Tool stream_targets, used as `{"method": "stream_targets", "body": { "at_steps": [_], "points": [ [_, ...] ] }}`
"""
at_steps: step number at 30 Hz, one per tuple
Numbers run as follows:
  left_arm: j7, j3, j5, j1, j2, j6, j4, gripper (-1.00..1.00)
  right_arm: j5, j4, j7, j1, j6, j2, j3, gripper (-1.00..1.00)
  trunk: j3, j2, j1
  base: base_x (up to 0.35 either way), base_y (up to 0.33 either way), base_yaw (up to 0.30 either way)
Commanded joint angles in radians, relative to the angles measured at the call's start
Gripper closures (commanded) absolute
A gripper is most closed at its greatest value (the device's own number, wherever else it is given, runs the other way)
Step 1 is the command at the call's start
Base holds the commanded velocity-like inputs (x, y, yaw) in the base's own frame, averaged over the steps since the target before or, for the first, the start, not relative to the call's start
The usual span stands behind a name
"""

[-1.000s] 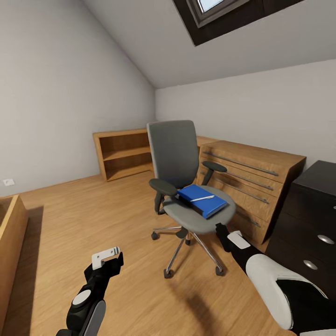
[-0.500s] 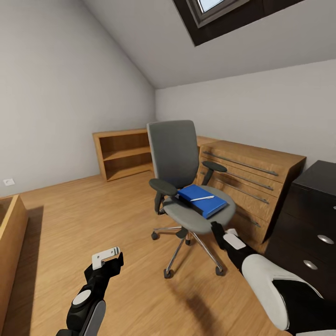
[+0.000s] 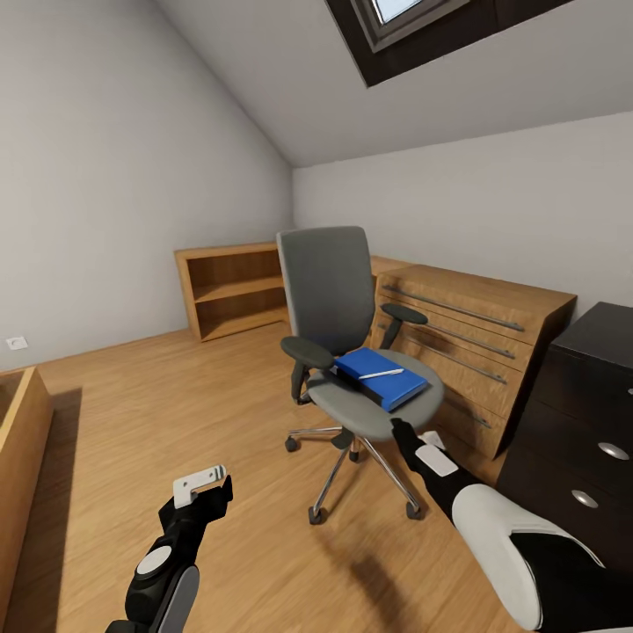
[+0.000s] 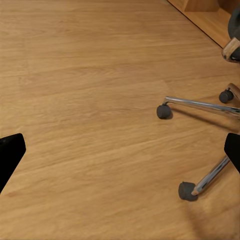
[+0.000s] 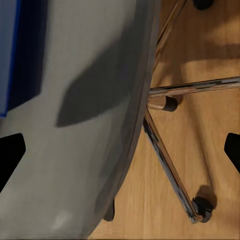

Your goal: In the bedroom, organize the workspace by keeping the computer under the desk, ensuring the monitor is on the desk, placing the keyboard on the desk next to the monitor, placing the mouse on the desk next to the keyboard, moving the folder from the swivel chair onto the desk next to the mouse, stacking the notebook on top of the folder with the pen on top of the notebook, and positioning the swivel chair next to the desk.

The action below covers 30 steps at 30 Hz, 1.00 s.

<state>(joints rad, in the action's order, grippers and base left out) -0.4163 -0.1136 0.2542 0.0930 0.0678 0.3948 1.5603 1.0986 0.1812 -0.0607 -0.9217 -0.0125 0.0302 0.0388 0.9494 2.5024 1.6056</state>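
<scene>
Right gripper (image 3: 403, 432) sits just at the front edge of the swivel chair (image 3: 352, 352) seat, fingers spread wide apart in the wrist view, nothing between them; contact with the seat rim can't be confirmed. Wrist view looks down across the grey seat (image 5: 75, 125) with a strip of the blue folder (image 5: 15, 55) at one side and the chrome base legs and casters over the wood floor (image 5: 200, 150). Left gripper (image 3: 207, 488) hangs low over the floor to the chair's left, well apart from it, jaws also spread and empty; its camera sees floor (image 4: 90, 100) plus two chrome legs with casters. Chair: grey upholstered seat and tall back, black padded armrests, chrome five-star base, seat facing roughly toward the camera and slightly right. Folder (image 3: 381, 375) lies flat on the seat, bright blue with a dark edge, long axis running diagonally from back-left to front-right. White pen (image 3: 381, 374) rests on top of it, lying crosswise, nearly left-right. Notebook can't be made out. Behind the chair is a wooden cabinet (image 3: 466, 352) with long bar handles; black desk (image 3: 589, 413) drawers with silver knobs at far right; open wooden shelf unit (image 3: 230, 290) against the back wall, its shelves bare.
</scene>
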Motion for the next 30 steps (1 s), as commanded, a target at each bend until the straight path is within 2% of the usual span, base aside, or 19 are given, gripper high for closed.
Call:
{"method": "stream_targets", "body": {
  "at_steps": [1,7,21,30],
  "points": [
    [-0.009,-0.001,0.01,0.001,0.0,0.002,0.001,-1.0,0.002,0.001,-0.004,0.0,-0.001,0.001,0.004,-1.0,0.001,0.0,0.0,0.0,0.0,0.0],
    [-0.009,-0.001,0.009,0.001,0.0,0.0,0.001,-1.0,0.001,0.001,-0.003,0.001,-0.001,0.004,0.003,-1.0,0.001,0.0,0.0,0.0,0.0,0.0],
    [-0.01,-0.001,0.01,0.001,0.0,-0.002,0.002,-1.0,0.001,0.002,-0.003,0.001,-0.001,0.033,0.002,-1.0,0.001,0.0,0.0,0.0,0.0,0.0],
    [-0.01,-0.001,0.01,0.001,0.0,-0.002,0.002,-1.0,0.001,0.004,-0.005,0.001,0.0,0.037,-0.002,-1.0,0.001,0.0,0.0,0.0,0.0,0.0]
  ]
}}
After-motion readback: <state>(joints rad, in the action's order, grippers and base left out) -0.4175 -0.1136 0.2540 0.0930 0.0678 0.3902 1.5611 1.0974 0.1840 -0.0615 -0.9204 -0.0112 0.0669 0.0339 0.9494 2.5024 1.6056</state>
